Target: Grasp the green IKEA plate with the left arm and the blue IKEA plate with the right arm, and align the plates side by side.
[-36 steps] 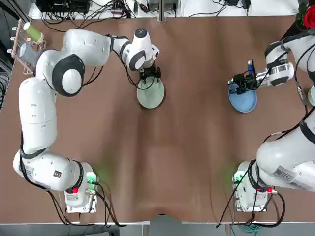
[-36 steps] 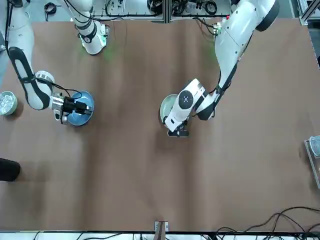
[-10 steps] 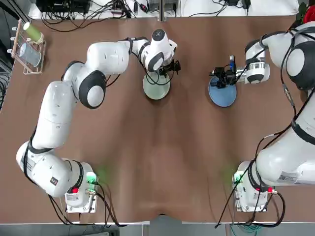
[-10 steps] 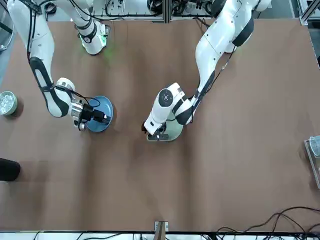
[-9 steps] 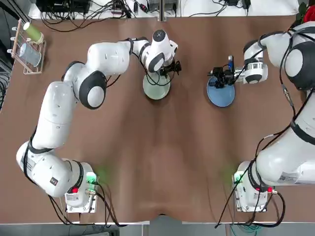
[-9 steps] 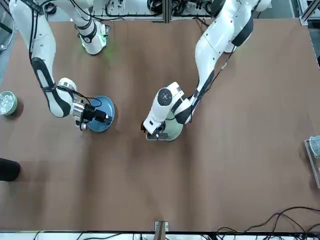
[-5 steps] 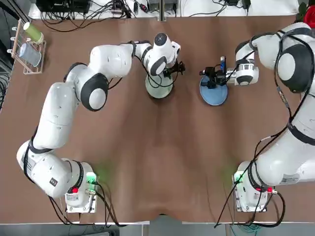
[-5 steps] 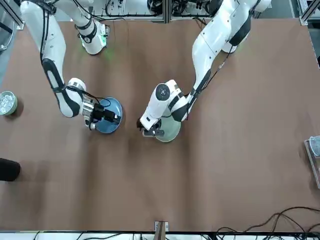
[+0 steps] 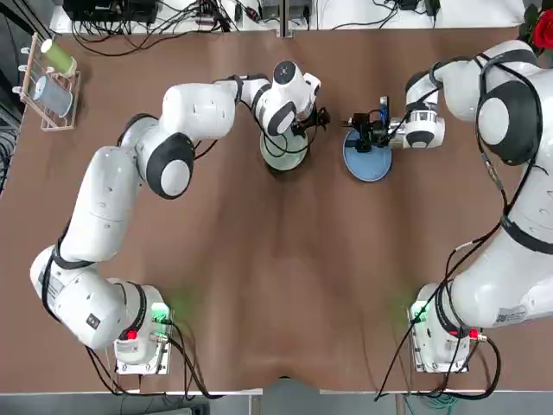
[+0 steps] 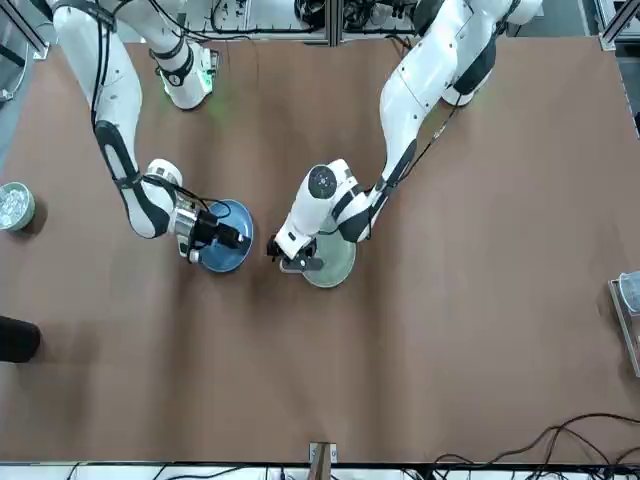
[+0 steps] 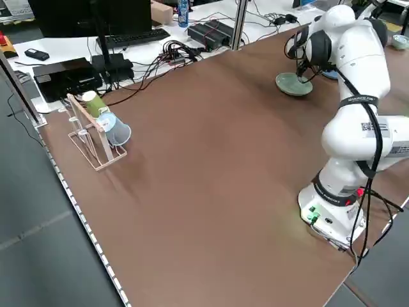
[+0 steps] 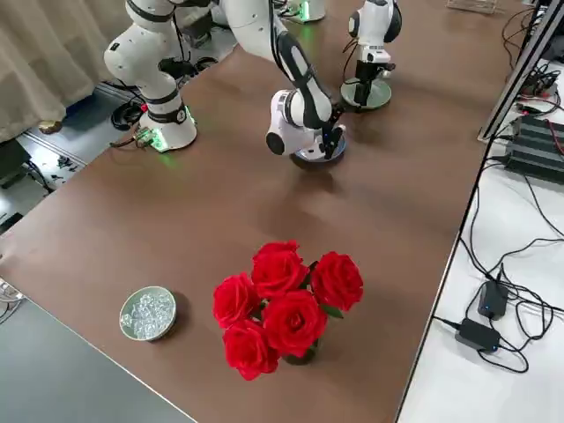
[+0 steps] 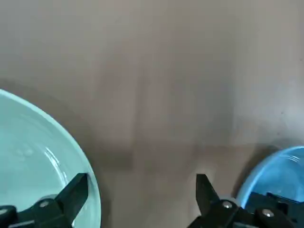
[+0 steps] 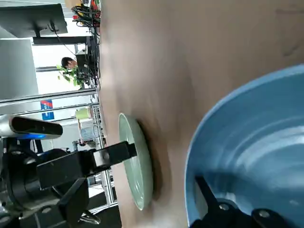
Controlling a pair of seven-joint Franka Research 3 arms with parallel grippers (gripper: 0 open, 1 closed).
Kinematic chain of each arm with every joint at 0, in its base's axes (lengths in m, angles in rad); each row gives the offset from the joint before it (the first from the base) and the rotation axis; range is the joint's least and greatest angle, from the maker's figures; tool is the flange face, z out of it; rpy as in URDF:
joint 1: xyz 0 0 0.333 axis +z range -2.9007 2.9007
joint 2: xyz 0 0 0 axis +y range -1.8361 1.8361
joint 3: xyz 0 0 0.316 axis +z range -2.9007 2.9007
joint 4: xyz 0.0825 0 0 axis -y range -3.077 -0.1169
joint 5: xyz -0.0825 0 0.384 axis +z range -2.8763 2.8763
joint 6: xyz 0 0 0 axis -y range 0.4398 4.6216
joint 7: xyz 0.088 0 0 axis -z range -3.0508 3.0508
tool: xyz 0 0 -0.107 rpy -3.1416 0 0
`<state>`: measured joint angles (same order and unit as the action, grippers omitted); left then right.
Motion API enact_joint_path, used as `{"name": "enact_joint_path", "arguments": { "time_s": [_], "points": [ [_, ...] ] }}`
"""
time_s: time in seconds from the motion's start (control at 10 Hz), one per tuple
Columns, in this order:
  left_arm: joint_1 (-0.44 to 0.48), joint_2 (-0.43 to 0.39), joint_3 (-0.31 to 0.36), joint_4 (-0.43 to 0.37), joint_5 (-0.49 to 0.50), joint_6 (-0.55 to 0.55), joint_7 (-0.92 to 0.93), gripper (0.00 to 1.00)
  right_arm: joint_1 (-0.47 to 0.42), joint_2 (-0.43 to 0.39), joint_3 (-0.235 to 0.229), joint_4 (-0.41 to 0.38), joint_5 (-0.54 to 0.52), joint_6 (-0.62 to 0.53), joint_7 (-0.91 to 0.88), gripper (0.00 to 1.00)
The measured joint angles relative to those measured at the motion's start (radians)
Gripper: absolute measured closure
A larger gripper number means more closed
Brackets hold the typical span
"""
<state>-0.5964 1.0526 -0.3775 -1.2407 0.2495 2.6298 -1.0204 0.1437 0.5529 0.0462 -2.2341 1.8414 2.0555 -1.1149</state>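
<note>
Both tools, left [image 13: 142, 175] and right [image 14: 141, 179], are spread, each with one finger over its plate, green [image 13: 33, 137] and blue [image 14: 256, 142]. Plates sit apart on the worktop [image 9: 285, 285]; ease them together, rims level.

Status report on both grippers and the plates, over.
Left gripper open at green plate. Right gripper open at blue plate. Plates apart, grippers jutting into gap.

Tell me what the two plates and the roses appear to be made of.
Green IKEA plate: probably smooth, glossy plastic, given the bright highlights near its rim, though glazed ceramic can't be excluded. Blue IKEA plate: likely the same, with soft sheen on its ringed inner surface. Roses: possibly matte fabric, judging by their even red petals; they could be real.
</note>
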Motion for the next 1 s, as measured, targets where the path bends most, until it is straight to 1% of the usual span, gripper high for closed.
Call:
{"name": "enact_joint_path", "arguments": {
  "time_s": [0.4,0.7,1.0],
  "points": [
    [-0.009,0.013,0.0,0.004,-0.001,0.063,-0.006,0.0,0.042,0.032,0.0,0.042,0.061,0.0,0.0,0.02],
    [-0.013,0.027,0.0,0.008,-0.002,0.118,-0.022,0.0,0.047,0.033,-0.002,0.045,0.065,0.0,0.0,0.02],
    [-0.013,0.028,0.0,0.011,-0.002,0.12,-0.024,0.0,0.045,0.036,-0.009,0.046,0.068,0.0,0.0,0.02]
  ]
}}
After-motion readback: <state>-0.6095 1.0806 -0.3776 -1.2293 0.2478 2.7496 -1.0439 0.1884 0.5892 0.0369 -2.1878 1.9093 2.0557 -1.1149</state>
